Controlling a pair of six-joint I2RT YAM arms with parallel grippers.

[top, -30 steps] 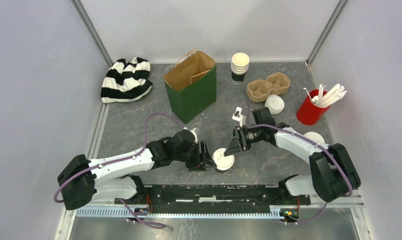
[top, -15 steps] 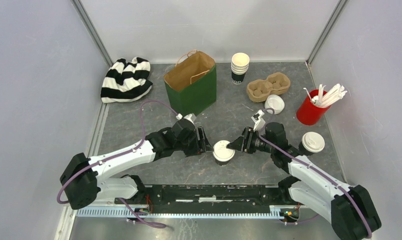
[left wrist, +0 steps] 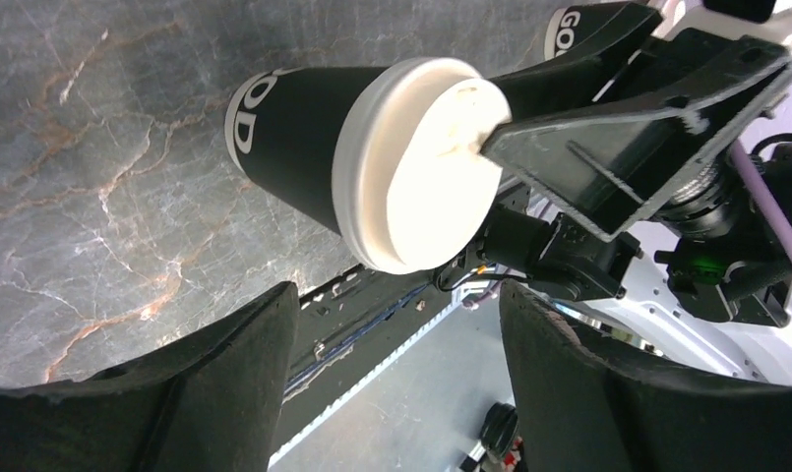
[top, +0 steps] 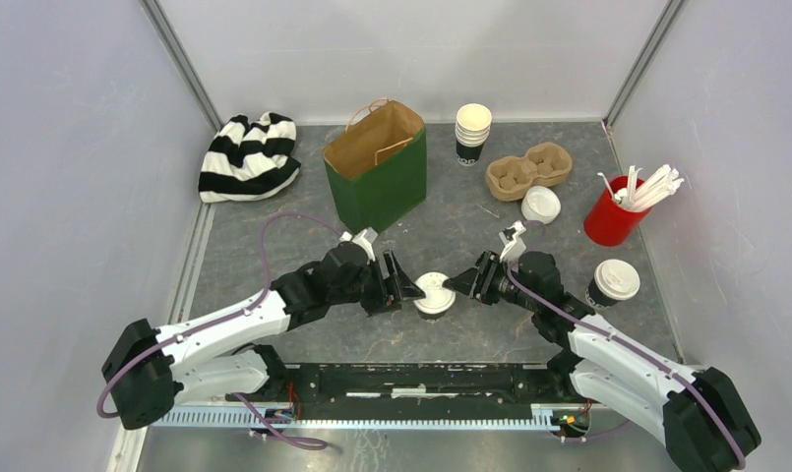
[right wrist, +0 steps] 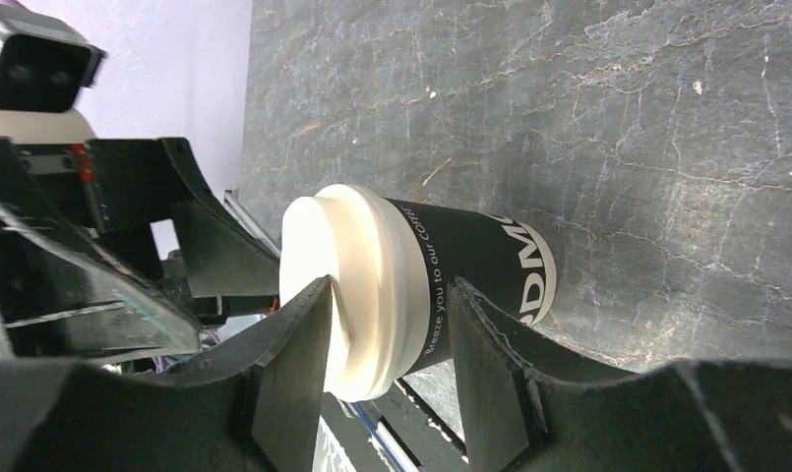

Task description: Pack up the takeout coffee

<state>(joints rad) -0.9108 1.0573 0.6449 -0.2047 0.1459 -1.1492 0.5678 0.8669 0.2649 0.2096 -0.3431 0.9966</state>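
While left hand (top: pixel 399 286) gapes, lidded cup (top: pixel 435 295) between right fingers (right wrist: pixel 293 379)

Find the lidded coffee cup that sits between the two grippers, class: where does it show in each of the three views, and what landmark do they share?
Top external: lidded cup low centre, between both grippers.
Left wrist: upper centre, lying sideways in the picture, lid facing the camera.
Right wrist: centre, sideways, between that gripper's fingers.
Shared landmark: the dark marbled tabletop.

place: lab test cell | evidence: plain white walls (top: pixel 67 147), aluminium framing (top: pixel 180 64)
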